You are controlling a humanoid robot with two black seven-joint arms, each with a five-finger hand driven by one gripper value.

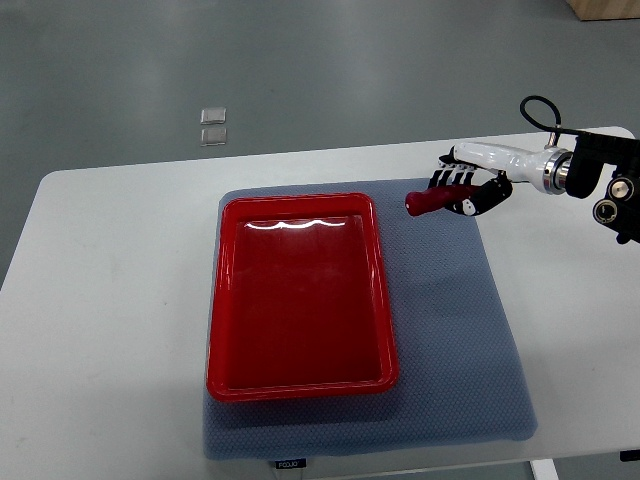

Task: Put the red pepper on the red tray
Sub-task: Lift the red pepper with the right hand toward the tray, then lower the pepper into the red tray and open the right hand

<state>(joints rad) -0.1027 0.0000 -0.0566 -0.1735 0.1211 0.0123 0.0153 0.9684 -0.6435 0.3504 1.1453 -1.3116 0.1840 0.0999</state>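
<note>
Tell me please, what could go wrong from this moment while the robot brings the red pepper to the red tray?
1. The right hand grips the red pepper by one end only, so most of it sticks out toward the red tray. It might slip or tilt on the way.
2. The pepper is outside the tray, near its far right corner. The tray has a raised rim, so a low carry could knock it or push the tray across the grey mat.

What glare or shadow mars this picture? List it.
Top view: white glare streaks run along the far inside edge of the red tray; soft, even light, with only faint shadow under the right hand gripping the red pepper; focus sharp throughout.
</note>
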